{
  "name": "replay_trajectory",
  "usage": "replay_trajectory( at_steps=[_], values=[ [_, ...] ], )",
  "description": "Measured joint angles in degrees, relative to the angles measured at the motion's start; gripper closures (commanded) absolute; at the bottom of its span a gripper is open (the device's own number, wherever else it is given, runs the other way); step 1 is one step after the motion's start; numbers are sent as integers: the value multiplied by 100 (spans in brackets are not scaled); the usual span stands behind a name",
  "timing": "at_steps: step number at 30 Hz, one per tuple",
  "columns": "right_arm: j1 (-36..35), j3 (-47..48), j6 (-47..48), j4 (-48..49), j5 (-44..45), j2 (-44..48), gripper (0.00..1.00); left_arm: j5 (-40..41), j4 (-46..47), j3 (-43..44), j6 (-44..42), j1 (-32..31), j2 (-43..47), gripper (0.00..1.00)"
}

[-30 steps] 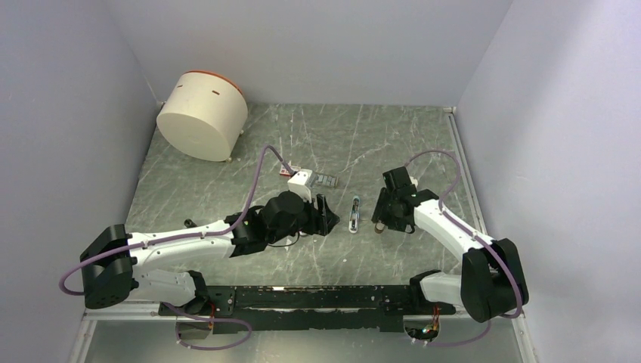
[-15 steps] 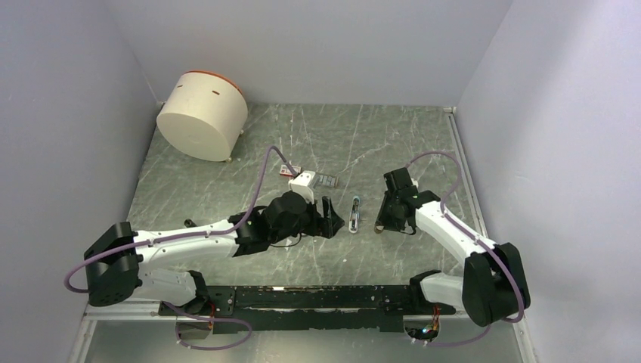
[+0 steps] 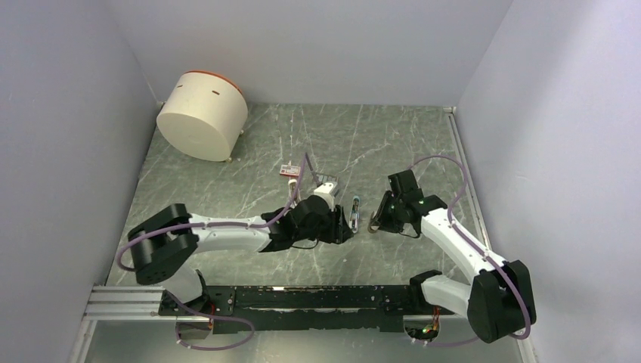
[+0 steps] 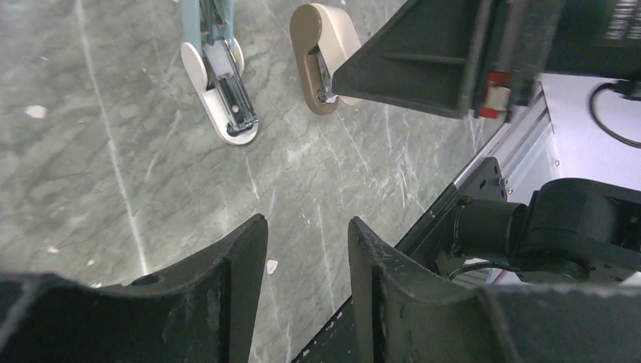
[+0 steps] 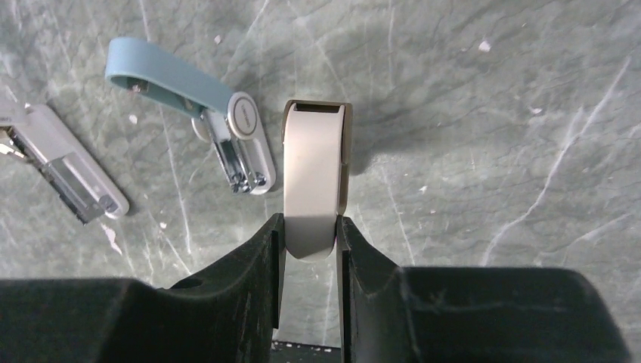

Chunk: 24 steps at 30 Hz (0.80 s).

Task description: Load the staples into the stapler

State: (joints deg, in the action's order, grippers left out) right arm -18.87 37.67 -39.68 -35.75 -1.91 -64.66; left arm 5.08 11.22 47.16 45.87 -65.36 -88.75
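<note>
The stapler (image 5: 314, 178), a white bar with a tan underside, is pinched at its rounded end by my right gripper (image 5: 311, 219), which is shut on it; from above it shows right of centre (image 3: 374, 224). The staples (image 3: 289, 170), a small red box with a white label, lie further back on the table. My left gripper (image 4: 306, 223) hangs open over bare table with nothing between its fingers, just left of a blue-and-white hinged piece (image 4: 219, 83) whose metal channel shows. From above, the left gripper (image 3: 345, 223) and right gripper (image 3: 376, 221) flank that piece (image 3: 354, 213).
A grey-and-white bar with a metal tray (image 5: 72, 178) lies behind the left gripper (image 3: 326, 180). A large cream cylinder with an orange rim (image 3: 202, 113) stands at the back left. Walls close in three sides; a black rail (image 3: 302, 296) runs along the near edge.
My right gripper has shut on the white bar. My left arm has reached right towards the blue-and-white piece and its jaws have narrowed.
</note>
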Motion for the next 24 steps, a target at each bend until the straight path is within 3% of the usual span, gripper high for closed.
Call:
replay_trajectory(
  at_steps=[7,15,24],
  values=[
    [0,-175,-42,-57,-376,306,81,-341,511,96,293,0,-809,53],
    [2,-339,-149,-76,-824,476,81,-435,1060,111,479,0,-1084,51],
    [2,-339,-192,-79,-1178,573,82,-439,1438,109,763,0,-1338,61]
  ],
)
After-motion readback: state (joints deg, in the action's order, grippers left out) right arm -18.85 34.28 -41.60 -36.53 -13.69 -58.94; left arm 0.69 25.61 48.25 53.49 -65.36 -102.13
